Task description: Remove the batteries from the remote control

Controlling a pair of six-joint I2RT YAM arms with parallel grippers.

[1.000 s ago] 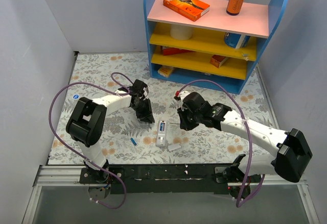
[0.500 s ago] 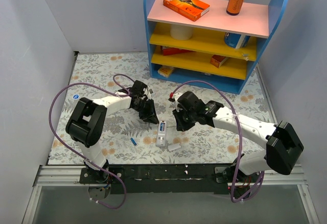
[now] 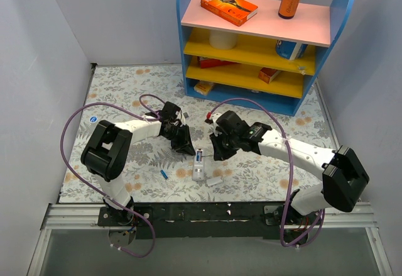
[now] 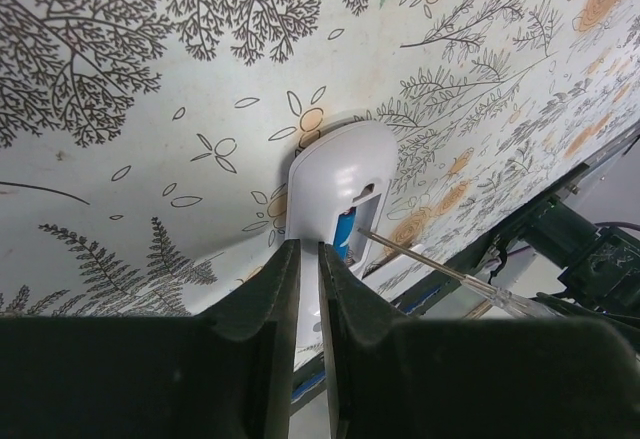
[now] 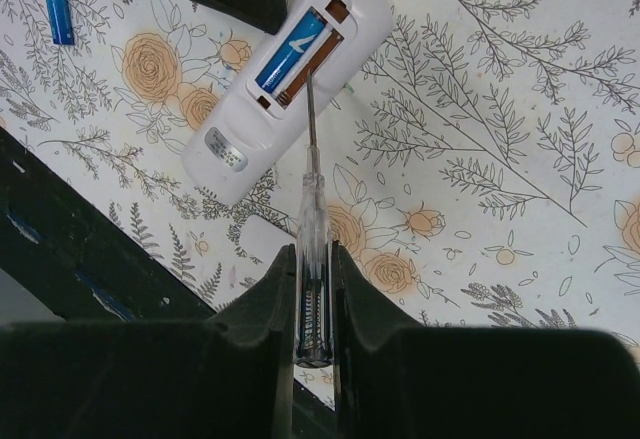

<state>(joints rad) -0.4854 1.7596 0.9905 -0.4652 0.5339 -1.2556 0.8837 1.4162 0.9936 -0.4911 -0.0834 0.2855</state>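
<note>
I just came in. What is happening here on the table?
The right tool holds a screwdriver, and its tip is in the open slot of the remote, beside the one battery that is left inside. The other battery already lies on the table. The left tool is at the remote's end, its jaws nearly together. Whether it grips the remote is unclear.
</note>
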